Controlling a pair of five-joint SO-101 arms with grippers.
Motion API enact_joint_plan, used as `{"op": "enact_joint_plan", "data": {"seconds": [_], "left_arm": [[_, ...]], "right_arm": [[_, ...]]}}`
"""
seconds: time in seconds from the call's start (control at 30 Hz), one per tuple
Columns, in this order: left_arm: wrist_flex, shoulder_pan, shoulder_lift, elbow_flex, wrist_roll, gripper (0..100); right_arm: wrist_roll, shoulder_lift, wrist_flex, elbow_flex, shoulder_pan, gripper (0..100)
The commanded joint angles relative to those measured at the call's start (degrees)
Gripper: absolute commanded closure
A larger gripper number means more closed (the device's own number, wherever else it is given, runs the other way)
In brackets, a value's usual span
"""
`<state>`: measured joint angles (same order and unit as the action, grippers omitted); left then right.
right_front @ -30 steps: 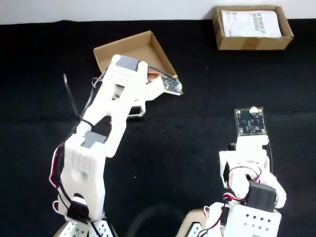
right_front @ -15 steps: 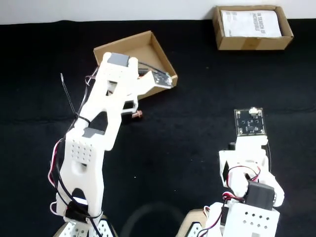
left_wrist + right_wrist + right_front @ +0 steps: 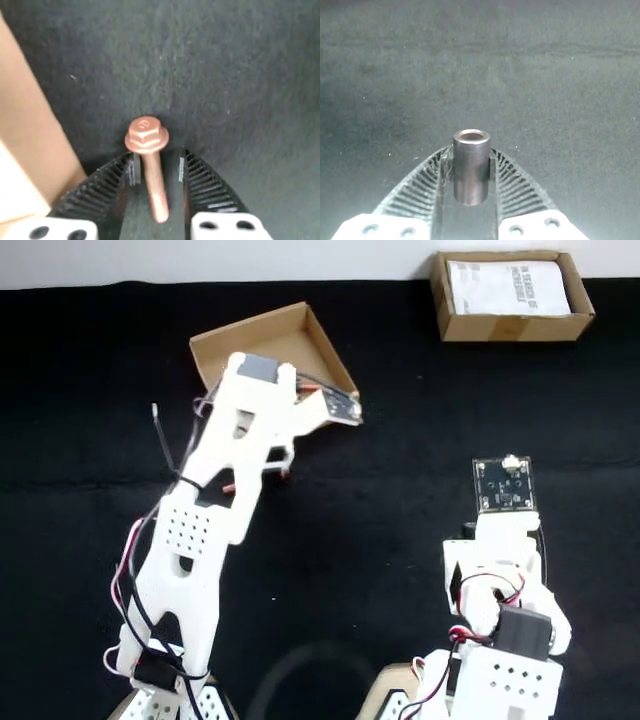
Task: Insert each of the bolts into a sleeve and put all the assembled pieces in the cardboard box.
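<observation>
Lab bench: black cloth (image 3: 420, 390), white robot arm (image 3: 190, 560).

A black felt-covered table (image 3: 400, 440) carries a copper hex-head bolt (image 3: 147, 150), lying flat between the parted fingers of the left claw (image 3: 157, 162). An open tan cardboard box (image 3: 265, 350) stands just beside that claw. A second cardboard box (image 3: 510, 328), holding white printed paper, sits well beyond the right claw (image 3: 470, 157).

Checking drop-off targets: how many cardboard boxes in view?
2. Open brown cardboard box partly under the left arm, far side; second, holding printed paper, far right corner. Tan piece between arm bases unclear.
</observation>
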<state>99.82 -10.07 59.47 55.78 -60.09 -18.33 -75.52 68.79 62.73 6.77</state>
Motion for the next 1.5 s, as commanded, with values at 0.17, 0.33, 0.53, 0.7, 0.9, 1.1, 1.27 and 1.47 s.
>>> {"op": "enact_joint_plan", "data": {"seconds": [0.17,0.33,0.53,0.7,0.9,1.1,1.27,1.47], "left_arm": [[-0.2,-2.7,2.5,3.5,7.0,87],[0.2,-1.9,2.6,3.5,10.5,98],[1.1,-0.9,1.8,3.7,19.5,99],[1.3,-1.1,-6.5,2.0,26.8,99],[1.3,-4.8,-20.9,0.0,33.5,99],[1.3,-6.5,-39.3,-0.9,41.8,99],[1.2,-9.8,-52.8,-7.0,56.4,99],[1.1,-12.9,-67.6,-19.5,60.0,99]], "right_arm": [[0.0,-0.6,-1.3,2.2,0.2,99.1],[0.0,-0.6,-1.4,2.2,0.3,99.1],[0.0,-0.5,-3.4,1.8,0.2,99.1],[0.6,-0.5,-3.9,2.3,-3.8,99.1],[10.8,-0.5,-8.2,3.1,-8.3,99.1],[21.5,-0.5,-14.6,2.9,-13.7,99.1],[26.8,-0.5,-17.4,3.1,-21.8,99.1],[27.1,-0.5,-20.0,3.1,-29.8,99.1]]}}
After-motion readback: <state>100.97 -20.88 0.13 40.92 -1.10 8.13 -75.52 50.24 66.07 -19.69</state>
